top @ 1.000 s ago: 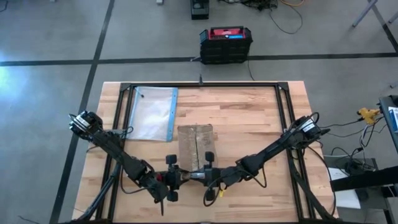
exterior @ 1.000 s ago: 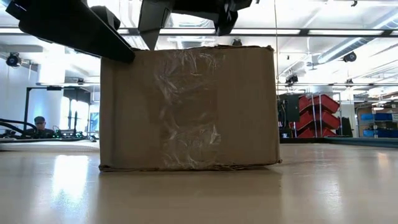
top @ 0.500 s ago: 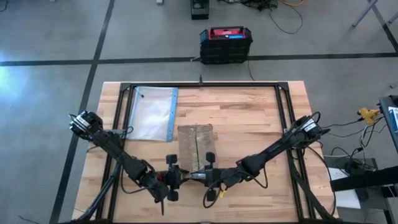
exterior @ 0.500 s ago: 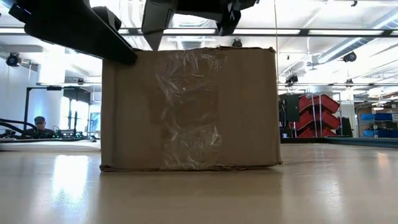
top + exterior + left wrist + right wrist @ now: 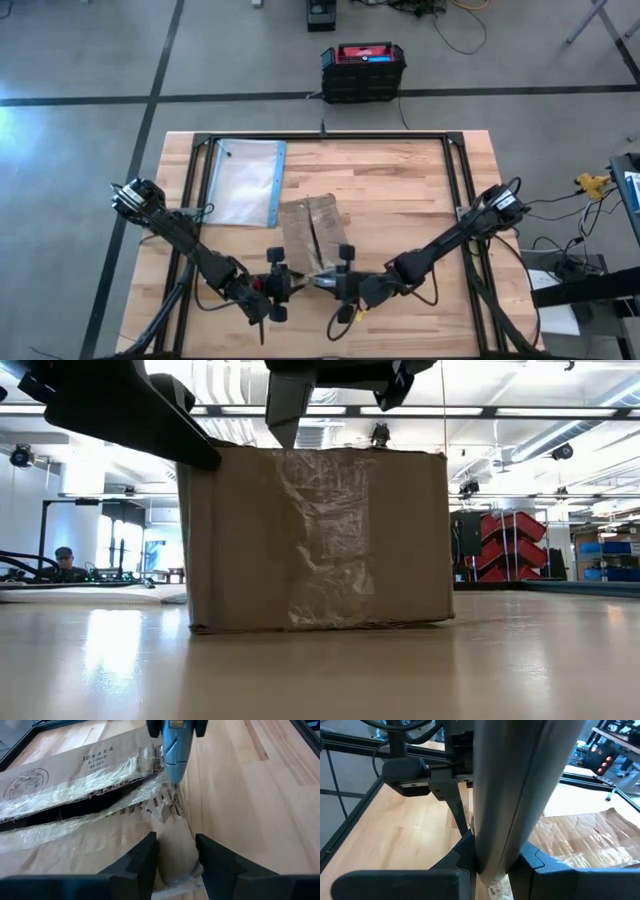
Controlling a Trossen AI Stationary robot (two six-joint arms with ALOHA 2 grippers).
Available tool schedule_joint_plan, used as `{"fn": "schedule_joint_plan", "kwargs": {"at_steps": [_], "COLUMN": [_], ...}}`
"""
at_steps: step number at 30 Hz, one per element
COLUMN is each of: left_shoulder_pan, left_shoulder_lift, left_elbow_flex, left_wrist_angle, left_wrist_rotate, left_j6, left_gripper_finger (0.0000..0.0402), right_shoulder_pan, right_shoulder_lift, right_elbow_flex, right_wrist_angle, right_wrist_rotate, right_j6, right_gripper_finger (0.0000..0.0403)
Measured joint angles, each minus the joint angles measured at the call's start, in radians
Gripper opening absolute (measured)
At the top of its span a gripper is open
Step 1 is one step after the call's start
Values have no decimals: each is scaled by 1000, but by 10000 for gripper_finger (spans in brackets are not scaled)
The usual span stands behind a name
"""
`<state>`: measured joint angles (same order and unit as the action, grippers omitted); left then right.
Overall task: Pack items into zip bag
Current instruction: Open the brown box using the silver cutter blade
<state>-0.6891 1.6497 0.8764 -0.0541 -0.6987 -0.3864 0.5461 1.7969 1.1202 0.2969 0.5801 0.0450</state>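
A brown cardboard box [image 5: 308,232] with a taped top seam rests on the table's near middle, turned slightly askew. The clear zip bag [image 5: 245,182] with its blue strip lies flat at the far left, touched by nothing. My left gripper [image 5: 288,281] sits at the box's near end, shut on it. My right gripper [image 5: 330,282] is beside it, shut on a slim grey stick-like tool [image 5: 520,785]. The tool's tip [image 5: 174,772] stands at the taped seam. The items are out of view. My left gripper has its two fingers either side of a crumpled cardboard piece [image 5: 175,845] at the box's near end, coming slanting down from the table's left side. The box [image 5: 75,775] stands on the table. My right gripper pinches the grey tool's shaft [image 5: 492,855] between its two fingers, which lie across it. The tool is lifted clear of the table, and its tip [image 5: 173,777] points down at the box's taped top seam near the near end.
Black frame rails [image 5: 455,190] run along the table's left, right and far edges. A black and red case [image 5: 363,70] stands on the floor beyond the far edge. A person [image 5: 63,560] sits far off in the room. Bare wood lies to the box's right.
The box has turned about on the table: its far end has swung toward the table's left edge while its near end stayed at my left gripper. My right gripper with the tool has shifted a little toward the table's right edge.
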Motion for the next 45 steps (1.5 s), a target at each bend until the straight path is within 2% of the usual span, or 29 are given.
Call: {"fn": "schedule_joint_plan", "kwargs": {"at_steps": [14,23,32,38,45], "left_shoulder_pan": [3,3,3,20,66], "left_shoulder_lift": [-1,-14,-133,-213,-91], "left_elbow_flex": [-20,-21,-25,-22,-23], "left_wrist_angle": [47,48,11,63,221], "left_wrist_rotate": [-3,-2,9,-22,-7], "left_j6": [-4,54,186,282,361], "left_gripper_finger": [119,119,119,119,121], "right_shoulder_pan": [6,8,3,-5,-31], "right_shoulder_lift": [-88,-111,-156,-145,-126], "right_elbow_flex": [-3,-5,1,-6,-33], "right_wrist_angle": [-175,-236,-194,-136,-100], "right_wrist_rotate": [-28,-44,-91,-110,-129], "right_j6": [-43,-29,-68,-87,-117], "right_gripper_finger": [51,51,51,51,51]}}
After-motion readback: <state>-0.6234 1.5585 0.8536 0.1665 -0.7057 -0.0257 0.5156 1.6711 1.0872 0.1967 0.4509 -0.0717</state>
